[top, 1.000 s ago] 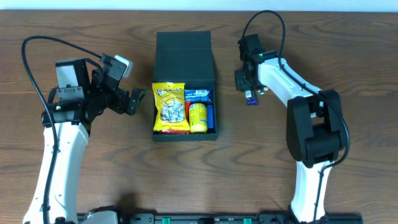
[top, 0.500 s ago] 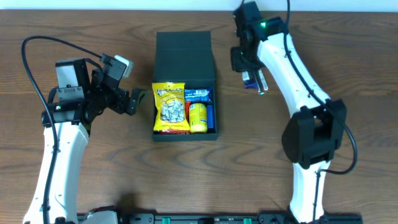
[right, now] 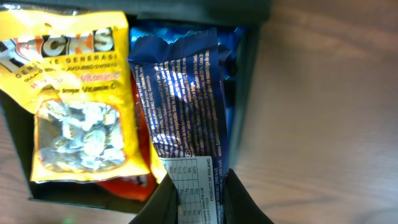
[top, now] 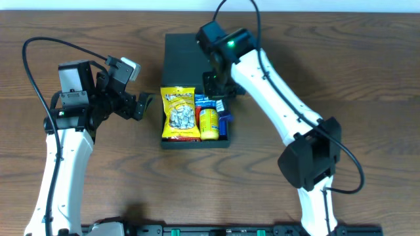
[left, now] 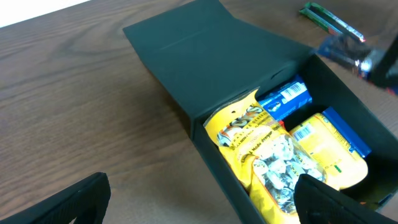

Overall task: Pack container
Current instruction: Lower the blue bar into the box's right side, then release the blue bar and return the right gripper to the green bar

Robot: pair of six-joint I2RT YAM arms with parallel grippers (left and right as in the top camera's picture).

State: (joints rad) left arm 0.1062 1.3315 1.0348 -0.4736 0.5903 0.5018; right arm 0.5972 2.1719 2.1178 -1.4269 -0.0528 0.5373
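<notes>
The container (top: 169, 141), a black square box with its flap lid (top: 193, 54) folded back, lies at the table's middle. It holds a yellow snack packet (top: 180, 113), a yellow can (top: 209, 123) and blue packets. My right gripper (top: 220, 97) hovers over the box's right side, shut on a dark blue snack packet (right: 183, 93) that hangs over the right compartment beside the yellow snack packet (right: 71, 93). My left gripper (top: 142, 105) stands open just left of the box, with nothing between its fingers (left: 62, 202).
A green wrapped bar (left: 329, 18) lies on the wooden table beyond the box's right side. The left arm's base stands at the left, and the right arm reaches across from the right front.
My right arm has swung left from the table beside the box to above the box's right side, carrying the blue packet. The left arm has not moved.
</notes>
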